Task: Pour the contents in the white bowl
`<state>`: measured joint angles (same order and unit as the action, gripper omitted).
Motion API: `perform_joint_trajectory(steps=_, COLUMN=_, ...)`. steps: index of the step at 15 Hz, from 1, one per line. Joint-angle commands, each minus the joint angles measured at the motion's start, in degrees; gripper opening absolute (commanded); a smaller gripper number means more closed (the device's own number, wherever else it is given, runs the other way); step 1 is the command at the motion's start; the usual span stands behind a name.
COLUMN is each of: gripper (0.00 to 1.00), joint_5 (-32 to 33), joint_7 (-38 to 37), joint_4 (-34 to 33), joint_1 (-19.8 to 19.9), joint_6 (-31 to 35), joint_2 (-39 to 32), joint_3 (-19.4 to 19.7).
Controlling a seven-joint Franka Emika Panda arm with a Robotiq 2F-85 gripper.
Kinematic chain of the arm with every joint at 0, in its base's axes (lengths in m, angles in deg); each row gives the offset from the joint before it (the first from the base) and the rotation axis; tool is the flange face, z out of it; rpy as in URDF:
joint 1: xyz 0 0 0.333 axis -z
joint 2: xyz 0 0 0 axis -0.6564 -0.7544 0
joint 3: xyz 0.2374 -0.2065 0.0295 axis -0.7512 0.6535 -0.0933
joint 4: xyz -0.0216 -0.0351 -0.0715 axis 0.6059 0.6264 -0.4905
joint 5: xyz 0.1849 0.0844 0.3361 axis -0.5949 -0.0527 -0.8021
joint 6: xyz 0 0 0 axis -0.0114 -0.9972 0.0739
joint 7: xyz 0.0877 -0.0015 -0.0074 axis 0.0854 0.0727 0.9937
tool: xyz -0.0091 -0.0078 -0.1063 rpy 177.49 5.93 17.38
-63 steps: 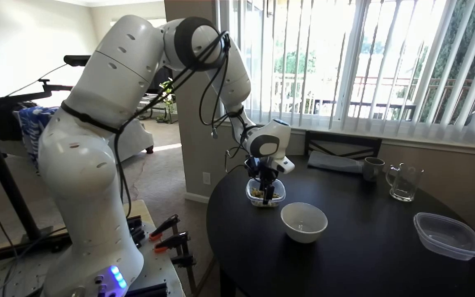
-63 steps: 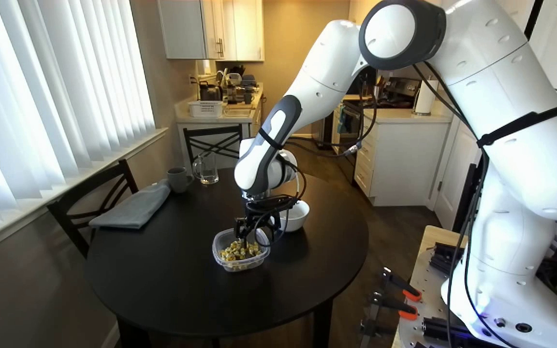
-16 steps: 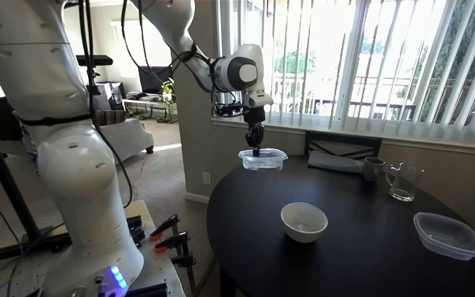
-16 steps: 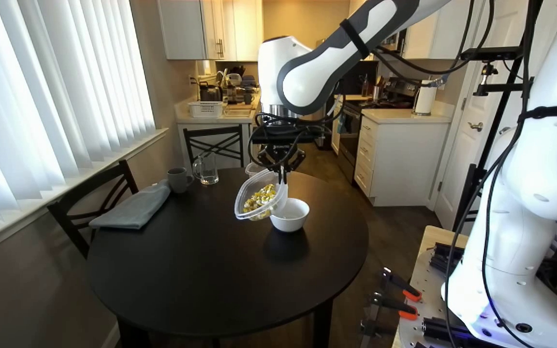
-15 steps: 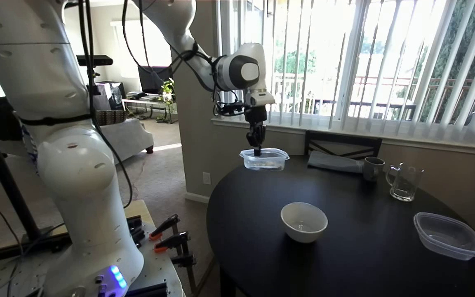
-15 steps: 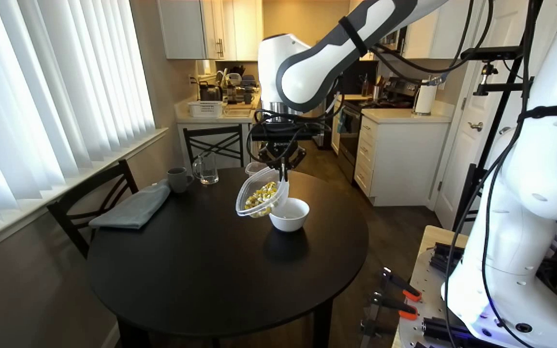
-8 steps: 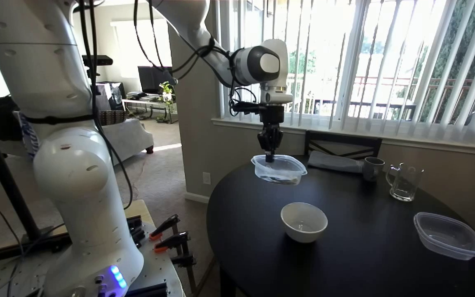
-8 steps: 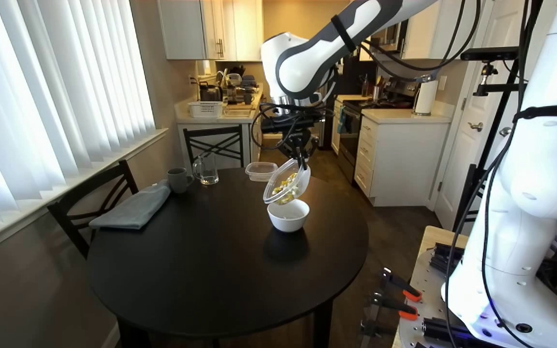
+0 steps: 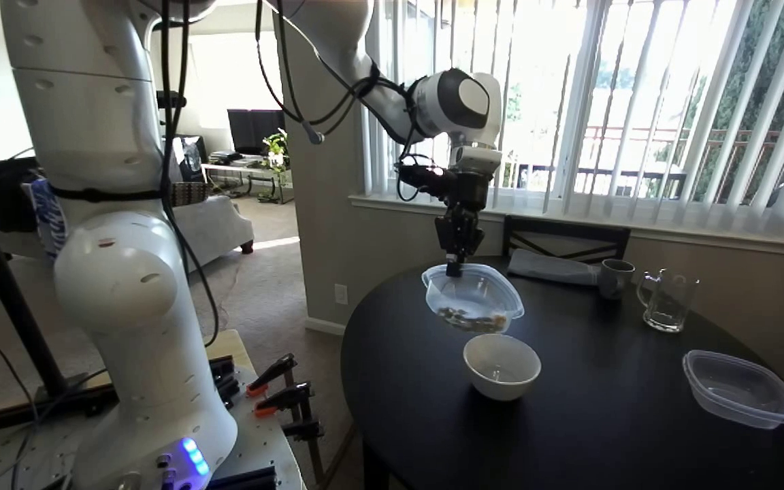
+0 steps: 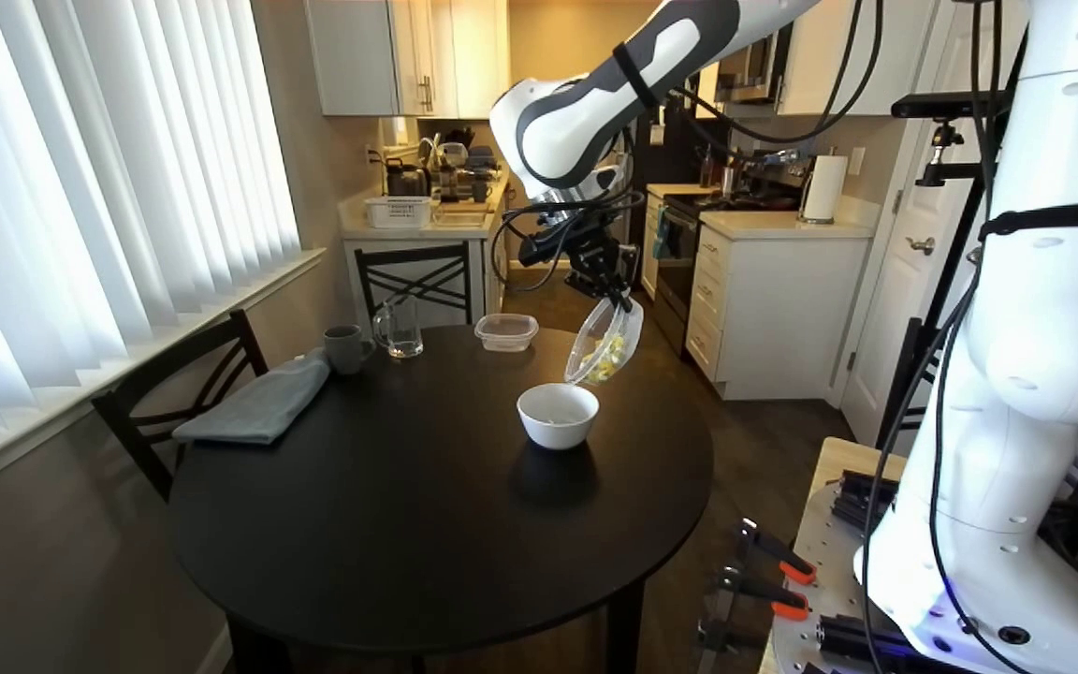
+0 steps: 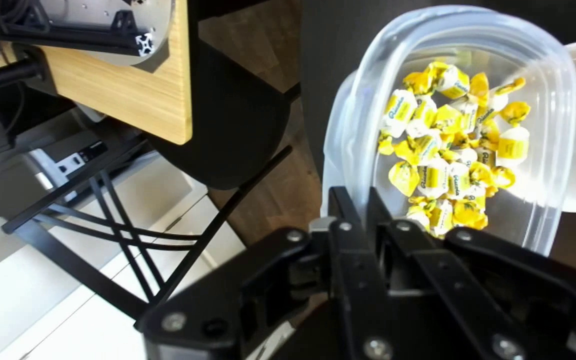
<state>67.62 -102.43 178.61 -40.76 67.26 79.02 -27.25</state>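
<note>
the hand (image 11: 359,197) grips the clear tub (image 9: 472,292) by its rim, tipped, likely so wrapped sweets (image 11: 448,147) reach the white bowl (image 10: 558,432).

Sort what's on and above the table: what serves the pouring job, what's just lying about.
For the job:
white bowl, upright
small clear tub, tilted toward it
wrapped candies, the contents, in the tub
gripper, clamped on the tub's edge

Just lying about:
clear shallow container
glass mug
gray mug
folded cloth
</note>
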Motion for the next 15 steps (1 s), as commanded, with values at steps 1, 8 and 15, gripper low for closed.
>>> perform_joint_trajectory(steps=1, gripper=0.02, joint_5=2.4, joint_7=-3.83, joint_4=-7.75, joint_1=-1.69, joint_6=-9.6, joint_2=-5.92, joint_3=-0.36)
perform_joint_trajectory(steps=8, gripper=0.02, joint_5=3.52, joint_7=-5.33, joint_4=-20.92, joint_1=-3.3, joint_6=-22.93, joint_2=-17.27, joint_3=1.26)
perform_joint_trajectory(steps=15, gripper=0.02, joint_5=3.13, joint_7=-4.89, joint_4=-25.57, joint_1=-3.54, joint_6=-25.23, joint_2=-25.42, joint_3=3.6)
